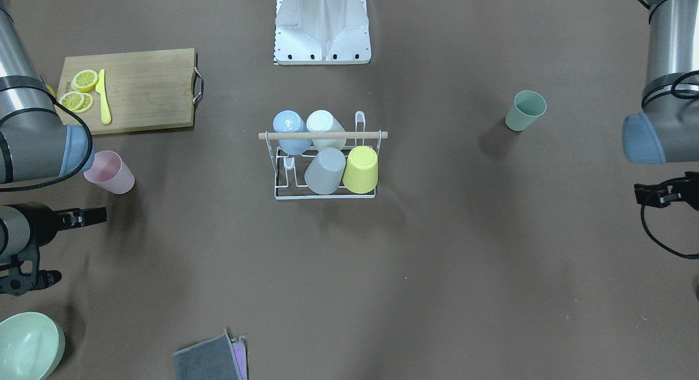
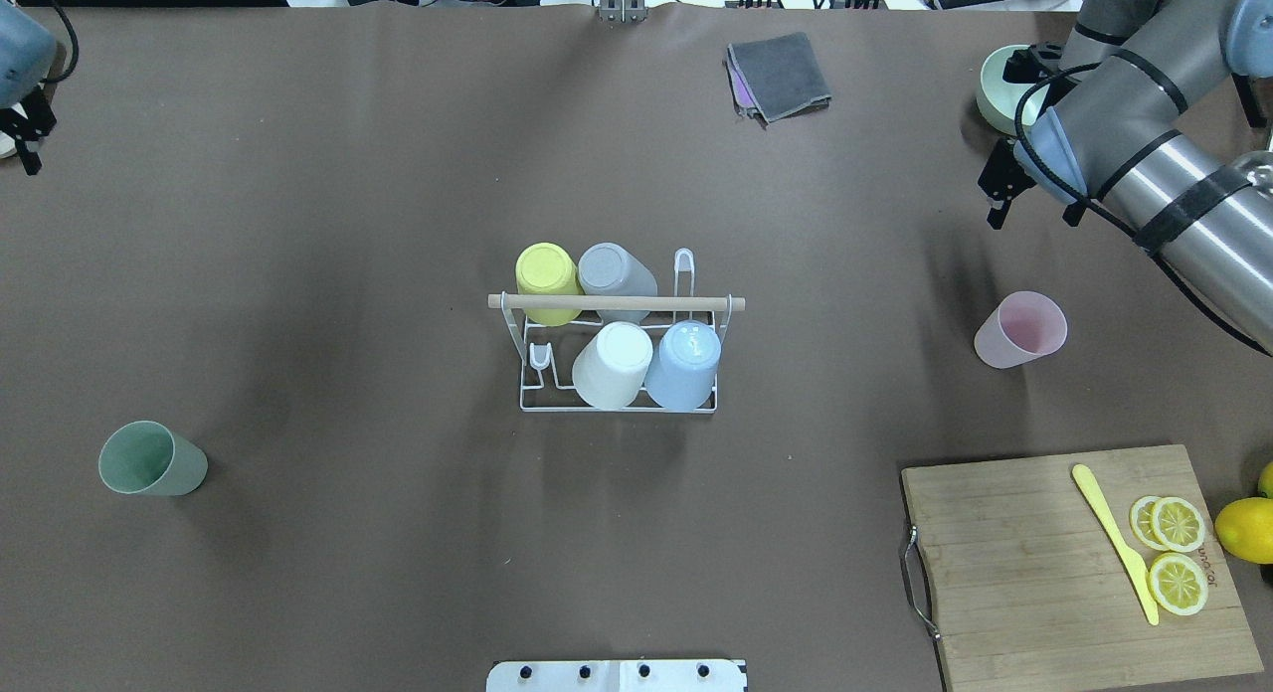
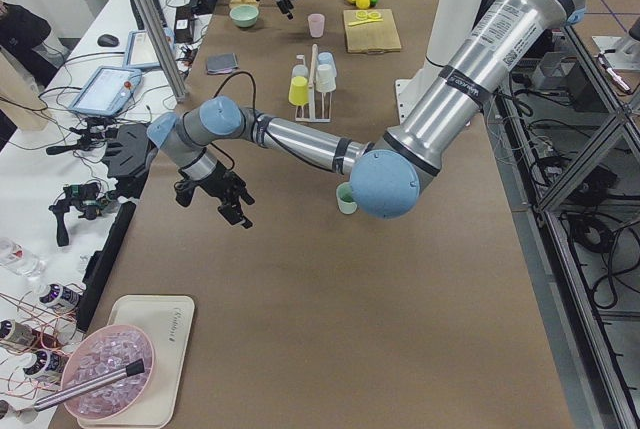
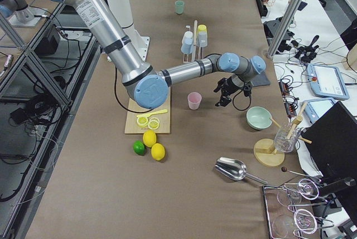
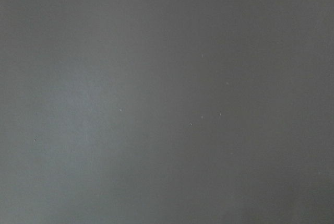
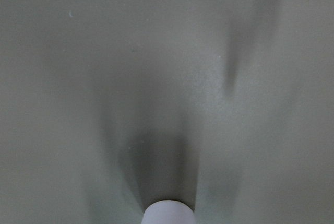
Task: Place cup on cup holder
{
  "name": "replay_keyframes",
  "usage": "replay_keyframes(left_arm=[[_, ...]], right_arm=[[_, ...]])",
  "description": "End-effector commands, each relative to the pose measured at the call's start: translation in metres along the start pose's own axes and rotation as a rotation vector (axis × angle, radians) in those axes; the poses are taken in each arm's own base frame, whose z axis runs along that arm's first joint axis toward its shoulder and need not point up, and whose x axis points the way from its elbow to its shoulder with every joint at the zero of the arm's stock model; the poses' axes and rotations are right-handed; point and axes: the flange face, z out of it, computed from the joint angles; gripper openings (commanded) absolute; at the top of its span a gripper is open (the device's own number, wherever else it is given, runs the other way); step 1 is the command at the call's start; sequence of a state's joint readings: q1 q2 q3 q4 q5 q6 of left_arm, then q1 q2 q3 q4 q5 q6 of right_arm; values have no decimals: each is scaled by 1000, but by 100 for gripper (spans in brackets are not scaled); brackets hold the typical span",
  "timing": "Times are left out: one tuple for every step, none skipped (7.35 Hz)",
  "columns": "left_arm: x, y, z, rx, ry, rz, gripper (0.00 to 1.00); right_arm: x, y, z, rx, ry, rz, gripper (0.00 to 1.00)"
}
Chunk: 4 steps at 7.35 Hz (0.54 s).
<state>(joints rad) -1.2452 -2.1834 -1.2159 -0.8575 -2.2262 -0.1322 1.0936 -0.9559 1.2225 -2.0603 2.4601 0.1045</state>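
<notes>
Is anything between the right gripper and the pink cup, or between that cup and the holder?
Nothing visible does. Only bare table lies between the right gripper and the pink cup, and between that cup and the cup holder.

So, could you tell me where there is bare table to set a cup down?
Bare table stretches between the cup holder and the green cup, and again between the holder and the pink cup. The strip from the holder toward the cloth is bare too. It is crowded at the cutting board and around the bowl.
</notes>
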Motion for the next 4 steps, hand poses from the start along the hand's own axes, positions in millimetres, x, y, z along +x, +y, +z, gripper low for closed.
replay_keyframes(left_arm=[[33,11,24,-127,59,46,97],[50,17,28,-171,129,39,97],[61,18,35,-186,195,34,97],[65,18,37,-194,245,25,97]], right_arm=[[-6,4,25,-91,-34,58,96],[-9,4,32,-102,-20,52,95],[-12,5,40,-113,-2,42,95],[-11,5,43,-121,10,25,93]])
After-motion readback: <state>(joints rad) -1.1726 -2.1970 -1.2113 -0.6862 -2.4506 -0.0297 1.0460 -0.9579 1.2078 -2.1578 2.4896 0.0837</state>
